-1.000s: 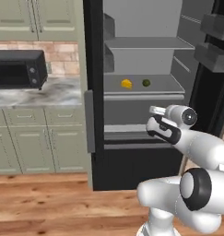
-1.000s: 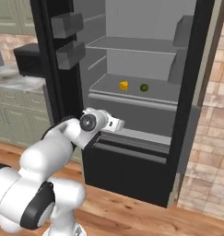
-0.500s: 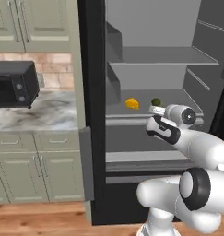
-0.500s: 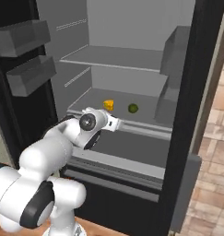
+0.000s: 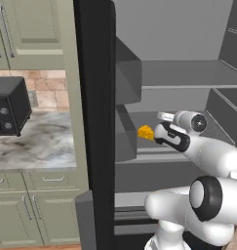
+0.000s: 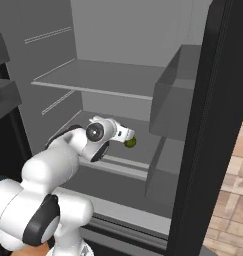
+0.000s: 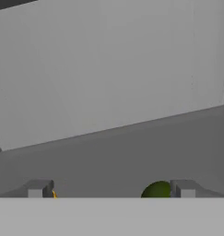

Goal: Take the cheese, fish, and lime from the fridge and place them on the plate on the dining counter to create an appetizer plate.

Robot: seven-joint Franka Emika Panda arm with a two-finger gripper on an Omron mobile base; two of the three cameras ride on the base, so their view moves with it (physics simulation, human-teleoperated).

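On fridge (image 5: 95, 97) shelf, yellow-orange cheese (image 5: 146, 132) wedge

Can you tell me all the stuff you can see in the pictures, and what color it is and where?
fridge: one, black outside, grey inside, open in front of the robot
cheese: one, yellow-orange wedge, on a fridge shelf
lime: one, green, same shelf, beside the hand
fridge shelves: several, grey, inside the fridge
microwave: one, black, on the marble counter at left
marble counter: one, grey-white, left of the fridge
cabinets: several, sage green, above and below the counter
gripper: one, dark tips, open, near the shelf
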